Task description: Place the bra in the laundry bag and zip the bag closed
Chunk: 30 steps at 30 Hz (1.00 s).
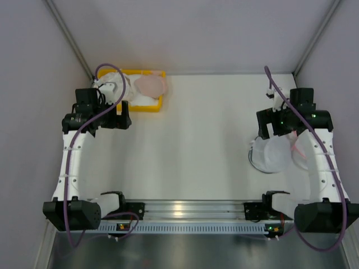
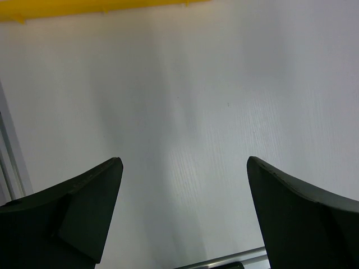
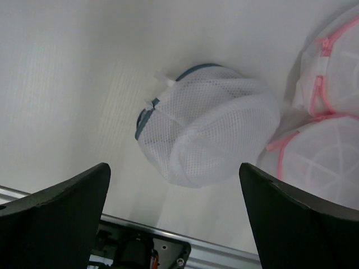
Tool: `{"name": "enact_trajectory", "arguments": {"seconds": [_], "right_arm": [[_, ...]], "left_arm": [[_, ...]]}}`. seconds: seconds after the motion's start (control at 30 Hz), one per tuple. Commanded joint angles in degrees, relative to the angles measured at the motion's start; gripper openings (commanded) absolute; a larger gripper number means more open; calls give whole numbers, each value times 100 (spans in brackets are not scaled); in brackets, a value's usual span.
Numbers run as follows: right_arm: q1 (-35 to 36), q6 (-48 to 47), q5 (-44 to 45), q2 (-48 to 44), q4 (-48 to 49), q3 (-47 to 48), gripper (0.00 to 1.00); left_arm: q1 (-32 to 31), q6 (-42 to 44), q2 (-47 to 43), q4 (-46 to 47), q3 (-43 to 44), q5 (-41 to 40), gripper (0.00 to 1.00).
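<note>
The pale pink bra [image 1: 150, 86] lies in a yellow tray [image 1: 159, 103] at the back left. The laundry bag [image 1: 271, 156], white mesh with a dark grey zipper rim, lies on the table at the right; it also shows in the right wrist view [image 3: 207, 124], bulging. My left gripper [image 1: 122, 118] is open and empty just in front of the tray, over bare table [image 2: 183, 162]. My right gripper [image 1: 274, 130] is open and empty, hovering just behind the bag [image 3: 174, 168].
White garments [image 1: 115, 84] fill the tray's left part. Two mesh pouches with pink rims [image 3: 331, 117] lie right of the laundry bag, partly under the right arm. Grey walls enclose the table. A metal rail [image 1: 185, 210] runs along the near edge.
</note>
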Motion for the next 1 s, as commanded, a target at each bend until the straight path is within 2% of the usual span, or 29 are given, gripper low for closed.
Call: {"name": "enact_trajectory", "arguments": {"seconds": [0.0, 0.23, 0.53, 0.63, 0.73, 0.83, 0.87, 0.93, 0.97], "right_arm": [[-33, -685, 864, 12, -432, -202, 99], [-33, -985, 962, 502, -327, -1037, 99], [90, -898, 725, 1707, 586, -1504, 99], [352, -792, 593, 2154, 885, -1566, 95], [652, -652, 382, 2532, 1140, -1522, 88], [1038, -441, 128, 2822, 1343, -1382, 75], [1135, -371, -38, 2885, 1448, -1321, 67], [1425, -169, -259, 3086, 1528, -1093, 60], [1522, -72, -564, 3140, 1597, -996, 53]], "left_arm": [[16, 90, -113, -16, 41, 41, 99], [16, 29, 98, -16, 23, 261, 99], [7, 20, 265, 2, 93, 446, 98], [7, 11, 361, -7, 102, 437, 99], [7, 19, 441, 28, 84, 446, 99], [16, 11, 493, 72, 49, 455, 99], [7, 2, 546, 81, 49, 463, 98], [16, 11, 564, 64, 58, 463, 99], [7, 19, 581, 63, 67, 446, 99]]}}
